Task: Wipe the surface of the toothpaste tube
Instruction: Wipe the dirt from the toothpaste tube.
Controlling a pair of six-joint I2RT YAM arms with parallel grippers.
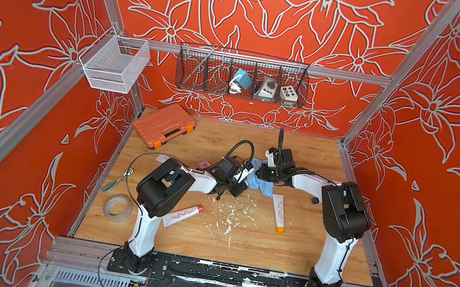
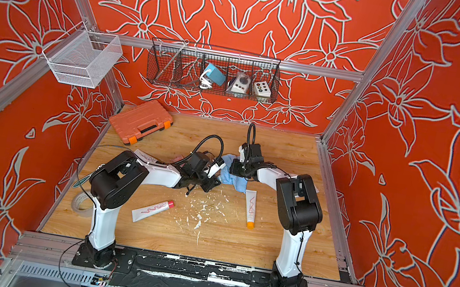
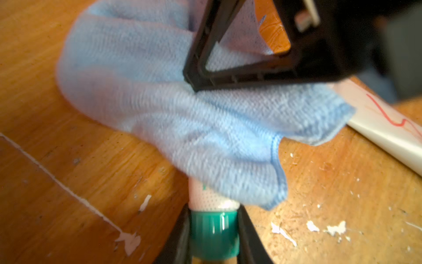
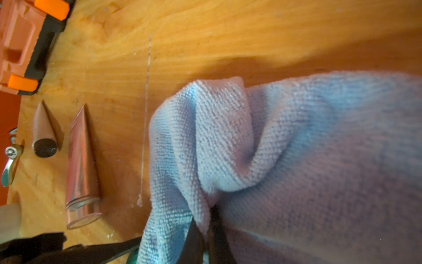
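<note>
1. The left gripper is clenched on the green cap of the toothpaste tube, with one jaw on each side of the cap.
2. The toothpaste tube lies near the centre of the table, slightly toward 12 o'clock. Only the cap and a short white shoulder show in the left wrist view; the body is covered.
3. The blue cloth is draped over the tube's body, in contact with it and bunched in folds.
4. The right gripper is clenched on a gathered fold of the blue cloth. In both top views it sits at about 2 o'clock from the left gripper.
5. On the wooden table, white flecks are scattered from the centre toward 6 o'clock.
6. The orange-capped tube lies flat at 5 o'clock from the cloth. Its flat end meets the cloth's edge; whether it is touching or underneath cannot be told.
7. The red-capped tube lies at 7 o'clock, well apart from the cloth.
8. The orange case sits closed at 10 o'clock.
</note>
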